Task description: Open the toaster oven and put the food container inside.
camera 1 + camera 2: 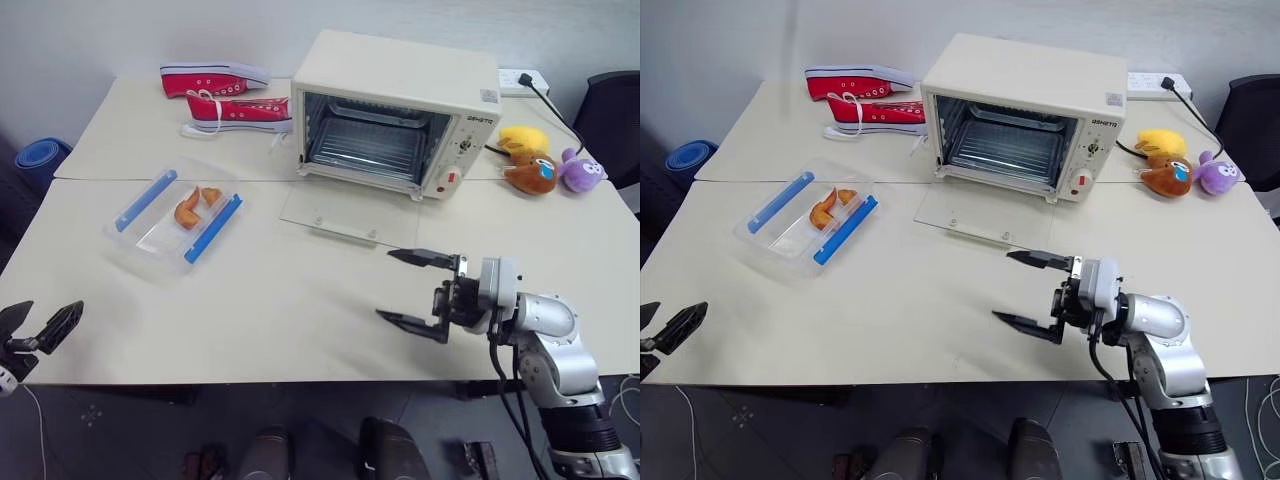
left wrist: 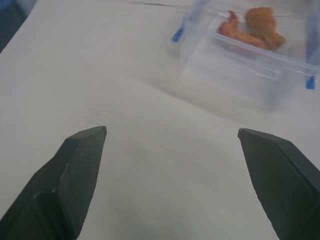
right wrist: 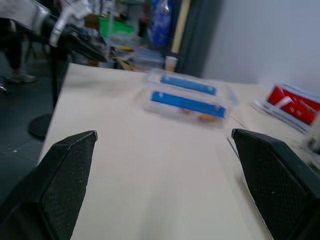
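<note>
Left eye view: the toaster oven stands at the far side of the surface, at about 12 o'clock. Its glass door is folded all the way down and lies flat on the surface, so the mouth faces the near edge. Inside is a wire rack. The knobs and a red button are on its right side.

Two red shoes lie at about 10 o'clock, behind and left of the oven. Three soft toys, yellow, brown and purple, sit at about 2 o'clock, just beside the oven's right side. A black cable runs behind them to a white power strip.

The food container lies at about 9 o'clock, left of the oven door and well apart from it. Its two blue clips run along its long sides. Its long axis slants from near-left to far-right, so the far end points roughly toward the shoes. Orange-brown food sits in the far half. Nothing lies between the box and the open door.

The left claw hangs at the near left edge, at about 8 o'clock, wide open and holding nothing. The right claw is at about 4 o'clock, in front of the oven door, pointing left, wide open and empty too.
</note>
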Controlling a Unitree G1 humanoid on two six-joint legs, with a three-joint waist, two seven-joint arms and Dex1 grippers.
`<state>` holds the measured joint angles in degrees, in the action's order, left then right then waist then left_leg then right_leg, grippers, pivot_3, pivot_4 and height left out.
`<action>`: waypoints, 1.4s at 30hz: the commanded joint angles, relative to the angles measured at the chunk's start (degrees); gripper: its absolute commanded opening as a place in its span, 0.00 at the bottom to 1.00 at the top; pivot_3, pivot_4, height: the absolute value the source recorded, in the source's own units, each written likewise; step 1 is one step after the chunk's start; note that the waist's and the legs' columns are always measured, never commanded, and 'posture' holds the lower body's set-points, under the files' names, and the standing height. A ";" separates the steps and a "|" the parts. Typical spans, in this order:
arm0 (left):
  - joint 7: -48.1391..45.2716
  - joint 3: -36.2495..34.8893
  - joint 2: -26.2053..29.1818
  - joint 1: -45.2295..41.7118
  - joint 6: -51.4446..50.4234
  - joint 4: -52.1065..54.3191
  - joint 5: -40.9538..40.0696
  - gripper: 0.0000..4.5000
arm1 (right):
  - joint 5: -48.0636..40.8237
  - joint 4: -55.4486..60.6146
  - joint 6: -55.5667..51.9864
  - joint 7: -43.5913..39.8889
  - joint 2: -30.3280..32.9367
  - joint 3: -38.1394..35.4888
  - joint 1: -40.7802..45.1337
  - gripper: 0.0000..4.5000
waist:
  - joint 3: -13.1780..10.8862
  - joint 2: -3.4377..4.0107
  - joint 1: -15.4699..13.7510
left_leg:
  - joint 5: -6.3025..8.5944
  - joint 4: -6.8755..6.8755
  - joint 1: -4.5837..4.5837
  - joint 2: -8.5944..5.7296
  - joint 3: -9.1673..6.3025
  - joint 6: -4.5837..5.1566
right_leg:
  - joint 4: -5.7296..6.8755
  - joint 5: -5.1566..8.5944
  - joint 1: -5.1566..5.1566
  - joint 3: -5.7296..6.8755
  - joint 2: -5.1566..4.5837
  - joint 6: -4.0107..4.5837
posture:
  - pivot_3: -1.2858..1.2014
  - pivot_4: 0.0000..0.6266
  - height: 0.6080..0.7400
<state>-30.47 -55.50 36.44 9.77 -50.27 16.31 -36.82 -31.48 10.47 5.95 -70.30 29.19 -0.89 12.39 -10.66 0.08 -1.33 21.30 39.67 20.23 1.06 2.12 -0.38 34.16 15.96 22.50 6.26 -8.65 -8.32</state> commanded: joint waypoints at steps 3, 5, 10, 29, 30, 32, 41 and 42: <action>16.13 -2.88 2.78 -17.98 -28.91 3.24 -12.06 1.00 | -0.39 -0.34 1.92 -0.57 -0.28 -0.58 1.60 1.00 | 0.07 -0.11 -0.08 | 0.01 0.18 0.02 -0.02 -0.09 -0.01 | 0.12 0.00 -0.03 0.00 -0.01 0.00 | 0.52 0.24 1.00; 20.19 -1.20 2.72 -24.68 -35.53 1.93 -10.81 1.00 | 0.13 -1.69 2.42 -0.74 -0.18 -0.58 1.92 1.00 | 0.09 -0.14 0.22 | 0.03 0.19 0.01 -0.02 -0.07 -0.03 | 0.16 0.00 -0.02 0.00 0.00 0.00 | 0.52 0.24 1.00; 28.71 3.43 1.48 -35.13 -41.14 -2.75 -1.93 1.00 | 0.75 -3.80 3.81 -0.63 -0.20 -1.09 1.72 1.00 | 0.09 -0.16 1.43 | 0.06 0.11 -0.01 -0.02 -0.01 -0.09 | 0.19 0.03 0.06 0.00 0.09 0.05 | 0.52 0.24 1.00; 26.83 12.03 2.17 -41.44 -28.90 -14.07 8.79 0.05 | 3.54 -0.69 3.22 6.67 0.92 -1.55 0.03 1.00 | 0.13 -0.22 1.55 | 0.06 0.05 -0.02 0.02 0.13 -0.14 | 0.14 0.05 0.13 -0.08 0.12 0.07 | 0.52 0.24 1.00; 26.12 12.41 2.85 -41.61 -28.06 -14.66 8.83 0.03 | 3.50 -0.48 2.98 6.96 1.15 -1.66 0.05 1.00 | 0.13 -0.22 1.53 | 0.06 0.05 -0.02 0.02 0.13 -0.14 | 0.14 0.05 0.13 -0.09 0.12 0.07 | 0.52 0.24 1.00; 24.30 13.40 4.07 -42.51 -26.29 -15.73 8.49 0.02 | 3.41 -0.13 2.52 7.41 1.65 -1.85 0.01 1.00 | 0.13 -0.22 1.49 | 0.06 0.05 -0.01 0.03 0.12 -0.14 | 0.14 0.05 0.13 -0.08 0.12 0.07 | 0.52 0.24 1.00; 12.68 36.77 7.30 -57.76 -27.26 -16.70 6.42 0.01 | 4.62 0.66 2.53 11.06 4.97 -7.40 -5.43 1.00 | 0.11 -0.38 -0.42 | 0.08 0.29 0.15 -0.06 0.04 -0.09 | 0.14 0.04 0.09 -0.04 0.07 0.07 | 0.52 0.24 1.00; 12.48 39.48 6.01 -60.20 -27.45 -17.32 6.83 0.01 | 4.84 0.84 2.79 11.40 5.17 -8.14 -6.74 1.00 | 0.12 -0.39 -0.47 | 0.08 0.29 0.14 -0.06 0.04 -0.09 | 0.14 0.04 0.09 -0.04 0.07 0.07 | 0.52 0.24 1.00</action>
<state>-16.32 -19.62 43.16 -48.09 -78.21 -1.95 -29.46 -26.51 9.51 7.61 -59.69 33.43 -6.87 6.74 -10.54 -0.31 -1.80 21.38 39.97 20.38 0.99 2.17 -0.48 34.31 16.00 22.58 6.22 -8.59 -8.25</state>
